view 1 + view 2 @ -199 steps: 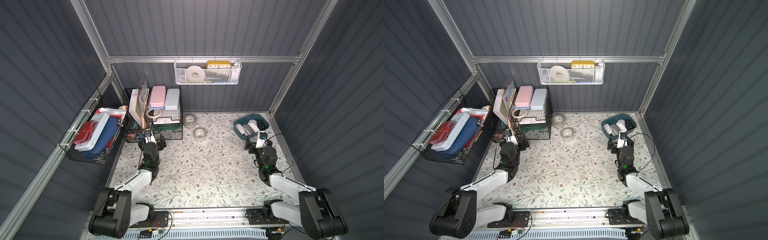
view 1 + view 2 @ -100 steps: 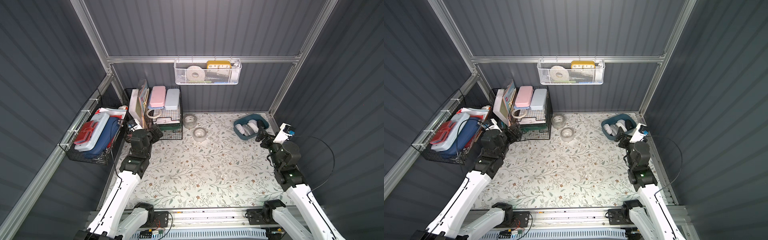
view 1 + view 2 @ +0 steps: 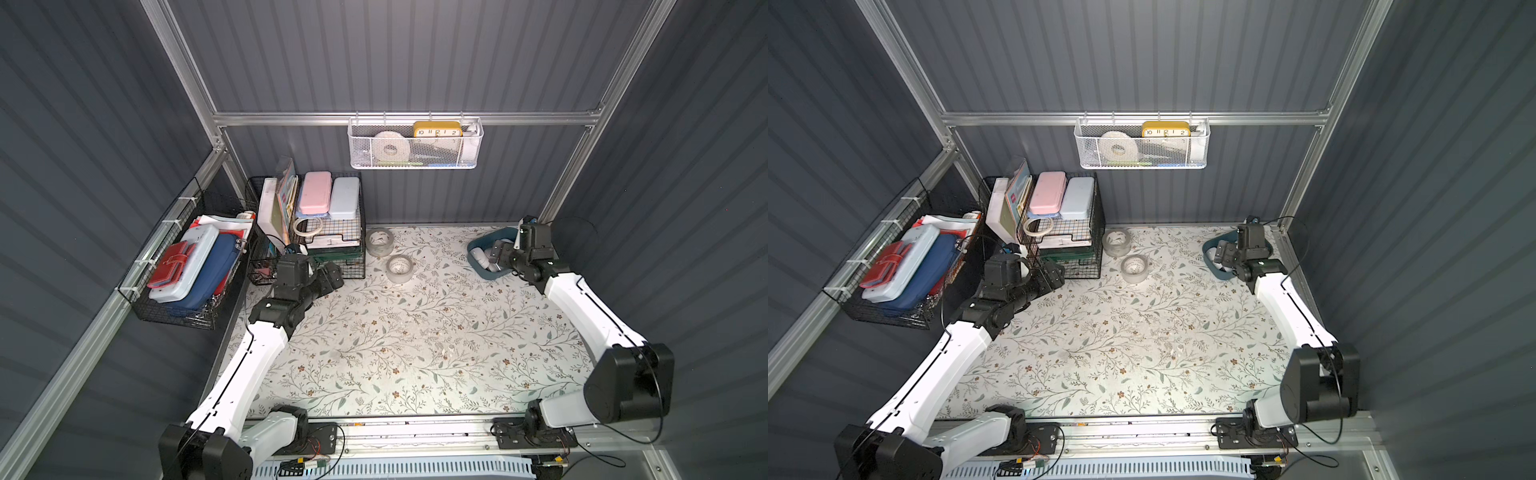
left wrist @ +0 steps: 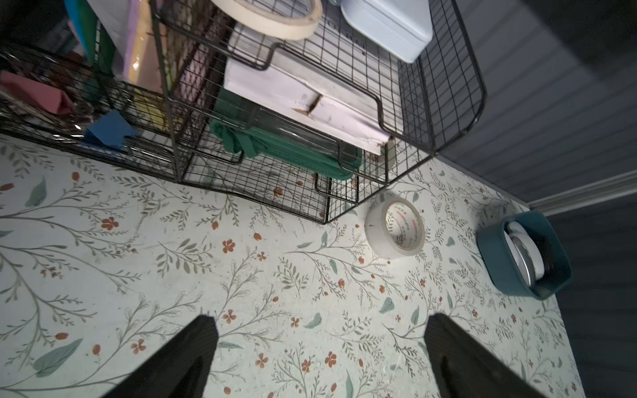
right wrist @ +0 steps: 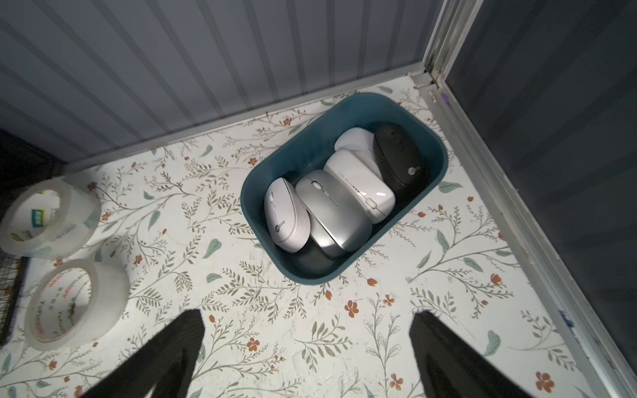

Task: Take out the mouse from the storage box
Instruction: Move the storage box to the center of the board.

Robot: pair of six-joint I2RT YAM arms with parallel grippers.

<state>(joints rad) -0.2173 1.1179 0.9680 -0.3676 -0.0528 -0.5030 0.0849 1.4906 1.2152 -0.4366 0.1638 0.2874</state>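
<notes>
R end effector (image 5: 306,320): jaws wide, nothing between them. Only the finger tips show in wrist view; the rest is cut off by the frame edge. It hovers over the table (image 5: 241,344) just short of the box (image 5: 310,275), no contact.

Box sits in table's far right corner, near the back wall. Inside, packed side by side and overlapping:
- white mouse (image 5: 286,217)
- silver mouse (image 5: 331,213)
- 2nd white mouse (image 5: 362,182)
- black mouse (image 5: 398,158)
- 5th mouse (image 5: 355,139), white, mostly hidden behind the others

Dark patch under silver mouse: can't tell if box floor or another item. In both top views R wrist covers most of box; only rim and scraps of white show.

Tape roll (image 5: 72,303) and 2nd roll (image 5: 48,220) stand on table, well apart from box.

L end effector (image 4: 320,320): jaws wide, empty, tips only in frame. Over bare table near wire basket (image 4: 448,103), whose contents are partly blurred. From L wrist view the box shows at a steep slant, with only slivers of the mice.
</notes>
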